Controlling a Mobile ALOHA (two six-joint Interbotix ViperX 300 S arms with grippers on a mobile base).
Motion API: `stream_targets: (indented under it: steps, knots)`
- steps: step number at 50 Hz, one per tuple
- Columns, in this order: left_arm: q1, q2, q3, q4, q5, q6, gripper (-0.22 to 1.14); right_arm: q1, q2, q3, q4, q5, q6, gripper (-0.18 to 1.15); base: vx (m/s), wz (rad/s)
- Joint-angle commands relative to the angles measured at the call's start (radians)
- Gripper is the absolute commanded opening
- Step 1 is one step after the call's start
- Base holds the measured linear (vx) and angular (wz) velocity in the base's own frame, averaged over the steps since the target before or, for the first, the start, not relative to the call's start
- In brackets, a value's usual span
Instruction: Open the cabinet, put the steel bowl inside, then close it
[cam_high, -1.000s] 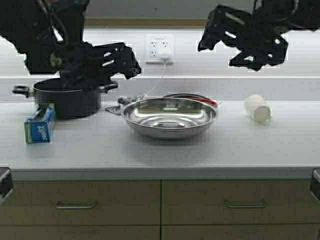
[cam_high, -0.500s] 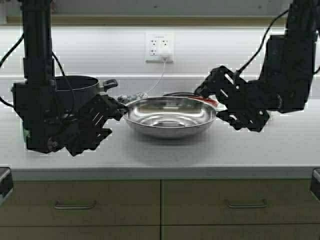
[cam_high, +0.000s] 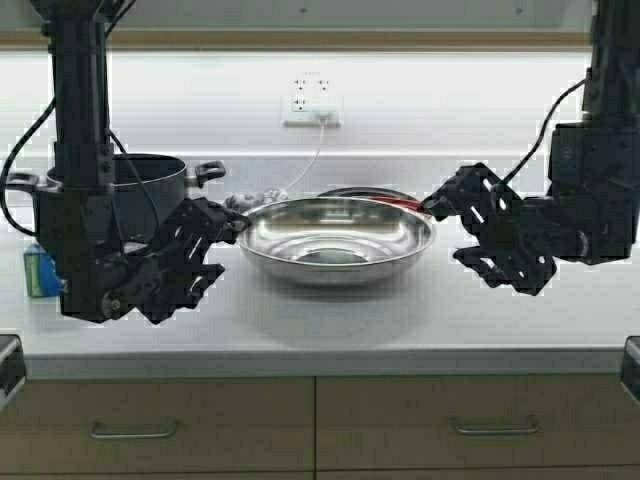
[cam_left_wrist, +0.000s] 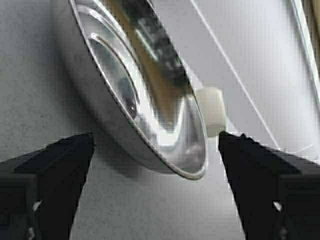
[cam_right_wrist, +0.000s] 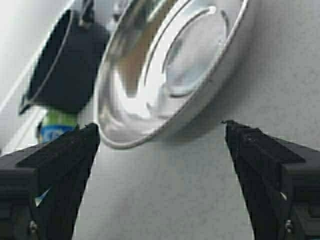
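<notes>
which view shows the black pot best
The high view: the black pot stands whole behind the left arm, handle visible. The right wrist view catches it beyond the steel bowl, partly cut off. The left wrist view misses it.

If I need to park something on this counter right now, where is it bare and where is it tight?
Bare: the counter strip between the steel bowl and the front edge. Tight: behind the bowl, and the left end by the black pot. The left hand and right hand, both open, flank the bowl.
</notes>
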Motion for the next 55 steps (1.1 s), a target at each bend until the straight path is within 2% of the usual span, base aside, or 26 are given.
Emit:
stream_targets:
  steps: [1, 14, 31, 43, 55]
  knots:
    - [0.011, 0.015, -0.029, -0.015, -0.015, -0.035, 1.03, -0.041, 0.035, -0.026, -0.002, -0.075, 0.005, 1.04, 0.11, 0.00]
    - [0.031, 0.098, -0.109, -0.029, -0.015, -0.097, 1.03, -0.098, 0.175, -0.133, -0.025, -0.176, 0.089, 1.04, 0.10, -0.01]
    - [0.100, 0.140, -0.212, -0.040, 0.000, -0.121, 1.03, -0.144, 0.273, -0.276, -0.051, -0.179, 0.137, 1.04, 0.12, 0.04]
    - [0.137, 0.144, -0.376, 0.051, 0.169, -0.164, 1.03, -0.158, 0.345, -0.472, -0.069, -0.152, 0.236, 1.04, 0.06, 0.02]
    - [0.137, 0.152, -0.416, 0.071, 0.224, -0.167, 1.03, -0.158, 0.371, -0.512, -0.083, -0.141, 0.281, 1.04, 0.02, 0.03]
